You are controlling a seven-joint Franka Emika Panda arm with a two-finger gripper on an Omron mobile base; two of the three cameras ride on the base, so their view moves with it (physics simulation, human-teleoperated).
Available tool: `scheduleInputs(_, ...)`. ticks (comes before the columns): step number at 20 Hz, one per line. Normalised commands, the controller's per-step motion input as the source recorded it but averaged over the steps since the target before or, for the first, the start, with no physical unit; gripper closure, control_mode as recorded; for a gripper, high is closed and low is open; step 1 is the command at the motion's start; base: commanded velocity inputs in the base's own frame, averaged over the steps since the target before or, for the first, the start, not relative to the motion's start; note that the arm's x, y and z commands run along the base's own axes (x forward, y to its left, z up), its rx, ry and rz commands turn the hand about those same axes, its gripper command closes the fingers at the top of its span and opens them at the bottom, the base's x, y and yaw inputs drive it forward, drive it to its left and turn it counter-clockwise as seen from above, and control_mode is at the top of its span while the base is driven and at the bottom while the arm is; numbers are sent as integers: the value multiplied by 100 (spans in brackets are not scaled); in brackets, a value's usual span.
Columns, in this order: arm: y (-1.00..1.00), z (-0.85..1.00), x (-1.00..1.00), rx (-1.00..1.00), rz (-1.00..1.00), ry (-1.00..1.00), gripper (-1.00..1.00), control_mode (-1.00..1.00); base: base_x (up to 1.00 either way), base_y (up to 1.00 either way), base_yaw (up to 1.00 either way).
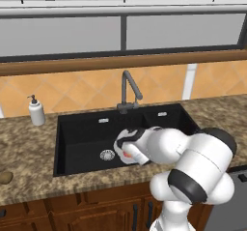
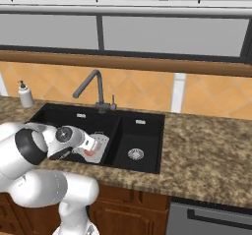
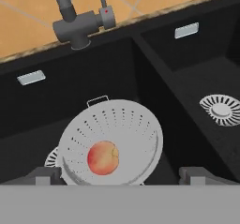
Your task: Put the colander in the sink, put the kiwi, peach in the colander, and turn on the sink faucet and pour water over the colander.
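Colander [image 3: 111, 143] below wide-open jaws, nothing gripped. Gripper [image 3: 120, 175] hangs just above colander, tips [image 3: 46, 175] standing apart at each side of its near rim. Peach [image 3: 103, 158] lies inside colander, a little off centre toward near side. Colander sits on floor of large basin of sink [image 3: 154, 73], partly over silver drain [image 3: 52, 156], with small wire handle at far rim. Second drain [image 3: 220, 109] in smaller basin, apart from colander. Faucet [image 3: 77, 24] stands on far edge behind large basin, spout rising out of hand view; no water seen. In left base view, gripper [image 1: 126, 150] low inside sink [image 1: 77, 123], faucet [image 1: 128, 92] behind it, spout reaching out over large basin. Kiwi [image 1: 5, 177] rests on counter [image 1: 29, 186] at far left edge, well apart from sink. Soap bottle [image 1: 36, 111] upright on counter left of sink, near wall. In right base view, colander [image 2: 100, 145] partly hidden behind hand, faucet [image 2: 96, 90] beyond it.
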Motion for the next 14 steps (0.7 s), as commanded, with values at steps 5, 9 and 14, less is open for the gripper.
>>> scheduleInputs(5, 0, 100, 12, 0, -3, 37, -100, -100, 0, 0, 0)
scheduleInputs(9, 0, 100, 4, 0, -1, 41, -100, -100, 0, 0, 0)
scheduleInputs(14, 0, 100, 9, 0, 0, 27, -100, -100, 0, 0, 0)
